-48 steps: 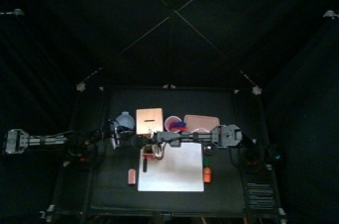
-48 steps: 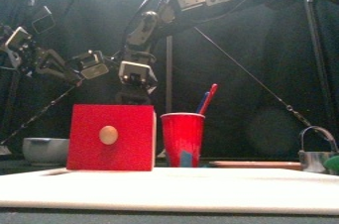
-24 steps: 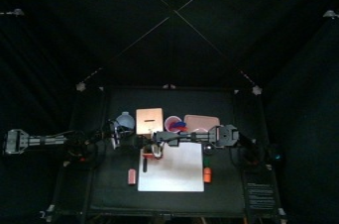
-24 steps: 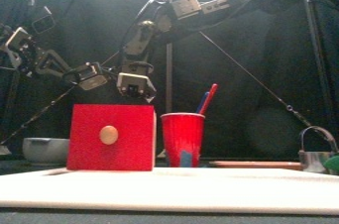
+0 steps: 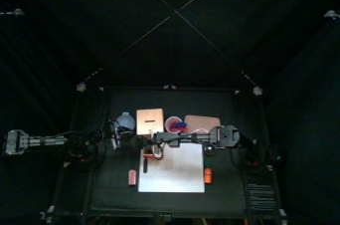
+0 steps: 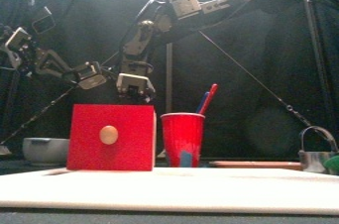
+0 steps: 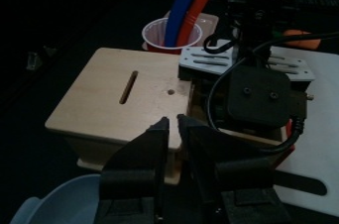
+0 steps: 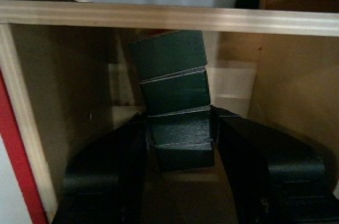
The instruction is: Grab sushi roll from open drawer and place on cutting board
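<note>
Right gripper [image 8: 179,183]: jaws spread wide, one each side of a dark green sushi roll [image 8: 175,97] that lies lengthwise in the drawer [image 8: 79,119]. Roll sits between the fingers [image 8: 99,183], touched by both as far as the wrist view shows (no clear gaps at the flanks). Gripper points down into the tan wooden cavity; judged to be the moment of closing.

Room around the claw: drawer walls stand close on both sides, pale wooden rim beyond the roll's far end, red front panel [image 8: 16,129] along one flank. Little sideways slack, so the way out is probably straight up. In the front view the right gripper [image 6: 134,83] hangs above and behind the red drawer face [image 6: 111,138] with its round wooden knob [image 6: 109,135].

Outward: red cup [image 6: 183,140] with a red and a blue utensil stands just beside the box. The cutting board [image 5: 174,169] lies on the side of the claw towards the table's front, bare and near, so the carry should be short.

Left gripper [image 7: 179,139]: fingers pressed nearly together, holding nothing, parked over the slotted top of the wooden box [image 7: 126,94] (resting, seemingly clear of the work).
</note>
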`<state>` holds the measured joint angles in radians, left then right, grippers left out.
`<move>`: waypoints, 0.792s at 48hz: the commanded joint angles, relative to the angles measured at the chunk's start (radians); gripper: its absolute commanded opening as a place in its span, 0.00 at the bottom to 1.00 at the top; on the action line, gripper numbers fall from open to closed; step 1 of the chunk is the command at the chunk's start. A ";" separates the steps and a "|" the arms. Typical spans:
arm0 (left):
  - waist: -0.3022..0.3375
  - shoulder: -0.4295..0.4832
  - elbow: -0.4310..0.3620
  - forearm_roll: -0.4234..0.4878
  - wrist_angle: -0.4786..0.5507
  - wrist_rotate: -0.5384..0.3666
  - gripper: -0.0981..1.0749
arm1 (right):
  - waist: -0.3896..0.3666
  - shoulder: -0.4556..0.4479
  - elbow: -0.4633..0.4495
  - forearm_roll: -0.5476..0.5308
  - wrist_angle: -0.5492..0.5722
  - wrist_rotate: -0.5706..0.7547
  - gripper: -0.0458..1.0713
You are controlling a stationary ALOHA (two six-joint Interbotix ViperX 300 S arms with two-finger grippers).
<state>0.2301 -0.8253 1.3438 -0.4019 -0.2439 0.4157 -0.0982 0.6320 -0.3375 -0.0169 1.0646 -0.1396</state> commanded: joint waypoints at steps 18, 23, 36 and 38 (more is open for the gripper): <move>0.003 0.002 -0.018 0.002 -0.003 0.002 0.60 | 0.002 -0.083 -0.080 -0.014 0.048 0.014 0.75; 0.003 0.002 -0.018 0.002 -0.003 0.000 0.60 | 0.002 -0.104 -0.097 -0.014 0.081 0.018 0.75; 0.003 0.000 -0.018 0.002 -0.005 0.002 0.60 | 0.002 -0.160 -0.100 -0.021 0.117 0.023 0.74; 0.003 0.002 -0.018 0.002 -0.003 0.002 0.60 | 0.002 -0.173 -0.100 -0.026 0.121 0.025 0.74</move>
<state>0.2301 -0.8253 1.3438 -0.4019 -0.2439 0.4157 -0.0951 0.5400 -0.4080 -0.0368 1.1812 -0.1166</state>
